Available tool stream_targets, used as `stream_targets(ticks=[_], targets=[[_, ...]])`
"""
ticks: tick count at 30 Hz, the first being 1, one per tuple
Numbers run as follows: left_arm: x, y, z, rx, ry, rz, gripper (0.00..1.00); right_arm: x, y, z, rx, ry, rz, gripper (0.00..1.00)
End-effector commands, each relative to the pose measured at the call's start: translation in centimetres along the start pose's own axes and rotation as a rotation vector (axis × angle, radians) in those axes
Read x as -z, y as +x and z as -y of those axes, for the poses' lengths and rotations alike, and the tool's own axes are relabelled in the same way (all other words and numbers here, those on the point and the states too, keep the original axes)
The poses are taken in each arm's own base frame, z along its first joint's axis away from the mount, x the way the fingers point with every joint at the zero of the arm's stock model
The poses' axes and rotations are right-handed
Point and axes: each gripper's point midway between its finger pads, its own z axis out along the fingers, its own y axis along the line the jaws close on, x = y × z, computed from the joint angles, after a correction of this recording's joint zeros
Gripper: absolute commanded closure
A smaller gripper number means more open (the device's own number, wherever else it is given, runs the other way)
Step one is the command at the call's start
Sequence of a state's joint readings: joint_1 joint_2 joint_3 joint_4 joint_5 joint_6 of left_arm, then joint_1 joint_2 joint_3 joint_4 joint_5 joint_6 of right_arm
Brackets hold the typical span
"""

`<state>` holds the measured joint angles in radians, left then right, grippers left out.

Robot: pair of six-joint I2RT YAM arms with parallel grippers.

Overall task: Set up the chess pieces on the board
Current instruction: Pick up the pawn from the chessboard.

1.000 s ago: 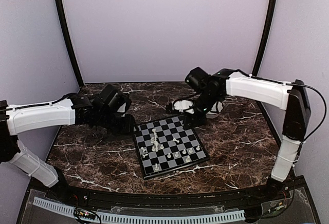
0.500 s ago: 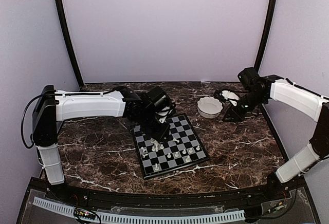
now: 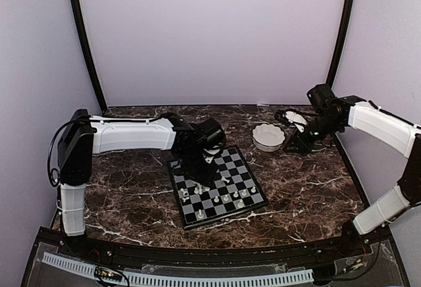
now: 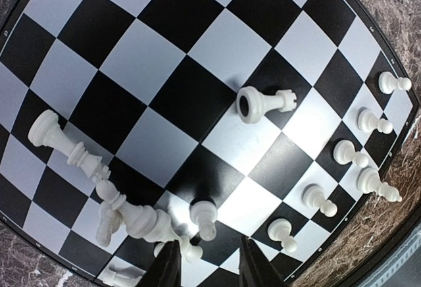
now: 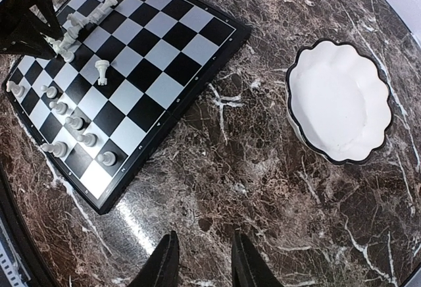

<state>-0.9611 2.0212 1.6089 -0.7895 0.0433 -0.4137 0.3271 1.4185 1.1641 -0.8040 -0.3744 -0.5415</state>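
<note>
The board [image 3: 235, 163] lies at the table's middle, turned at an angle. Cream chess pieces [image 3: 225, 197] stand in a row along its near edge, and several more lie toppled in a heap [image 4: 99, 182] by its left side. One rook [image 4: 263, 104] lies on its side alone. My left gripper [image 3: 204, 166] hovers over the heap, open; in the left wrist view the left gripper [image 4: 209, 270] has a pawn [image 4: 205, 218] just beyond its fingertips, ungripped. My right gripper [image 5: 204, 264] is open over bare marble, right of the board [image 5: 158, 89], holding nothing.
A white scalloped bowl [image 3: 268, 137] stands empty beyond the board's right corner, next to the right gripper [image 3: 294, 147]; in the right wrist view the bowl [image 5: 339, 103] shows no pieces inside. Dark veined marble surrounds the board. Purple walls enclose the table.
The left arm moved from the board's far-left corner to above the board's toppled pieces. The right arm pulled back from the board's far edge to the right, past the bowl.
</note>
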Motion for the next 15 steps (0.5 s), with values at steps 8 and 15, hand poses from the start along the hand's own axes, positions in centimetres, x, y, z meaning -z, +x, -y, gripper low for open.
stream_targets(ticks=[8, 15], targets=[[-0.5, -0.6, -0.5, 0.047, -0.029, -0.032, 0.68, -0.5, 0.1, -0.1, 0.0, -0.028, -0.002, 0.7], [-1.0, -0.3, -0.2, 0.039, -0.002, -0.062, 0.74, -0.8, 0.1, 0.0, 0.003, -0.029, -0.008, 0.7]])
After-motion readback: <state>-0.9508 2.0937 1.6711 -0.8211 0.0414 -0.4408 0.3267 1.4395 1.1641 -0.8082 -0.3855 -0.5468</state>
